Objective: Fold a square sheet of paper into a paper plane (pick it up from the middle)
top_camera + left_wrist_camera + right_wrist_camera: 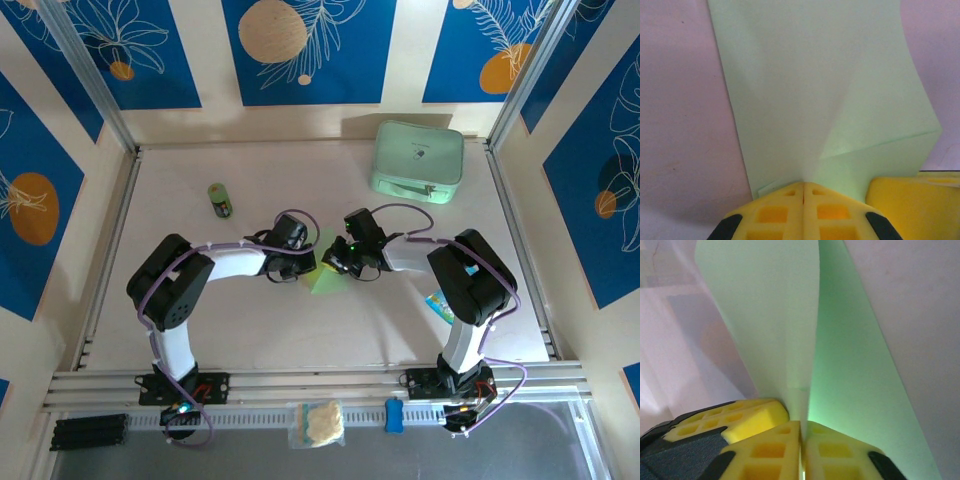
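Mid-table, left end effector (pixel 803 186) and right end effector (pixel 802 423) both clamp edges of the paper (pixel 815 90), open tabletop (pixel 300 335) all around.

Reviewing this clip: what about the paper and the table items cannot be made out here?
Left wrist view: the paper runs off the top edge; its near end is hidden inside the shut left tool.
Right wrist view: the paper sits so close to the shut right tool that it blurs; creases unreadable.
Top view: both tools cover most of the paper; the bottle label is too small; the right arm half hides a packet.
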